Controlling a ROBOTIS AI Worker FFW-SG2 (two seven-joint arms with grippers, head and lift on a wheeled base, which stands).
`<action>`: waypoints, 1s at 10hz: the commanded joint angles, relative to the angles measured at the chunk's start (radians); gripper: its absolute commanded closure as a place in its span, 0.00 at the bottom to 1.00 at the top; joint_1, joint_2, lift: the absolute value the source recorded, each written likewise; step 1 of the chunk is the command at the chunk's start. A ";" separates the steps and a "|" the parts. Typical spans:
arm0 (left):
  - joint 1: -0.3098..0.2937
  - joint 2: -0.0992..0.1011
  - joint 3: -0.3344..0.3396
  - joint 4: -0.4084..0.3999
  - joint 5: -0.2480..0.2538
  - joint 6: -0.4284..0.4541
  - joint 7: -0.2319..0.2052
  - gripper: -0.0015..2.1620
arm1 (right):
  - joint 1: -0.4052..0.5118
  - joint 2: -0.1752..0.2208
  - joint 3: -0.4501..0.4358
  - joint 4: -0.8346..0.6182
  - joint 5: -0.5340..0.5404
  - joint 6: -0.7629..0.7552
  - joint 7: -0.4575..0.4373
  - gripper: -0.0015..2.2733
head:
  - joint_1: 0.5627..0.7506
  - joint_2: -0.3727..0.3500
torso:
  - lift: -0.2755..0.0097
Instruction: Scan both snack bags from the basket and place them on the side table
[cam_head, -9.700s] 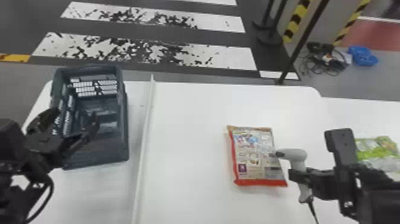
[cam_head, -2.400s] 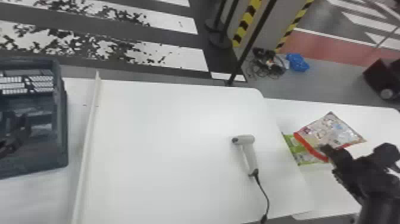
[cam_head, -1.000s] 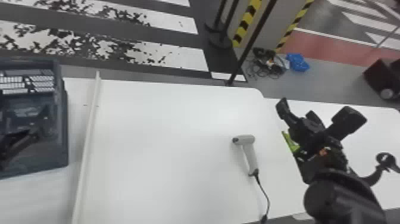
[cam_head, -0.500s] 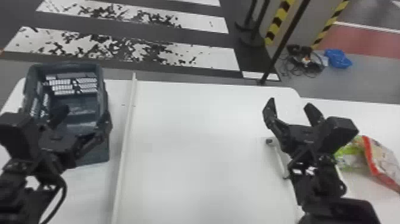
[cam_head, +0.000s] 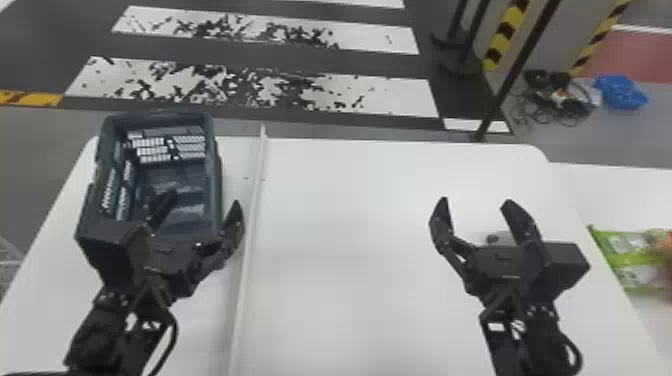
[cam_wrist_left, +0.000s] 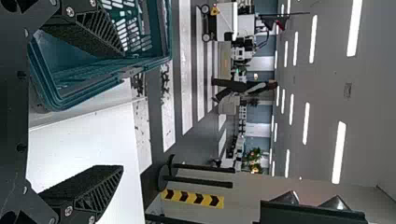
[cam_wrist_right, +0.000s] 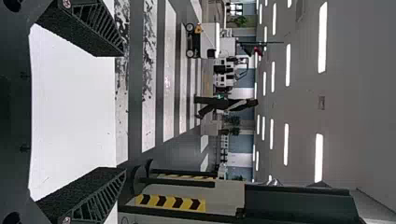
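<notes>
1. Head view: the left gripper (cam_head: 205, 197) is released, its two fingers spread with nothing between them. The slatted plastic basket (cam_head: 218, 175) lies below and ahead of it, one finger over the basket's inside, the other just past its side wall.
2. The right gripper (cam_head: 476, 201) is released too, fingers wide apart and holding nothing, above the main surface (cam_head: 350, 240). The head of the handheld scanner (cam_head: 493, 237) peeps out beneath it, most of the tool hidden.
3. To the right of the right gripper, on the side surface (cam_head: 607, 195), lies the green snack bag (cam_head: 622, 255). A red-orange packet (cam_head: 666, 239) is next to it, cut by the view's edge; presumably it is the second bag.
4. Both bags thus appear delivered, so the placing looks finished; whether either was scanned cannot be told from here.
5. The green bag should handle as light and soft, its film slippery and its contents easy to crush. If it needs shifting, best take it across the middle from above with a mild squeeze; a pinch at one corner could let it swing or slide free.
</notes>
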 joint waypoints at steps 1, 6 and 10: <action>0.003 -0.003 -0.005 0.019 -0.003 -0.044 0.002 0.07 | 0.002 0.002 0.000 0.002 0.000 0.009 0.000 0.02 | 0.70 0.38 | 0.70; 0.016 -0.003 -0.008 0.021 -0.003 -0.108 0.027 0.07 | 0.027 0.002 -0.004 0.002 0.002 -0.030 0.000 0.03 | 0.70 0.37 | 0.70; 0.009 -0.003 -0.006 0.036 0.023 -0.090 0.027 0.07 | 0.039 0.002 0.003 0.001 0.002 -0.061 0.000 0.03 | 0.70 0.37 | 0.70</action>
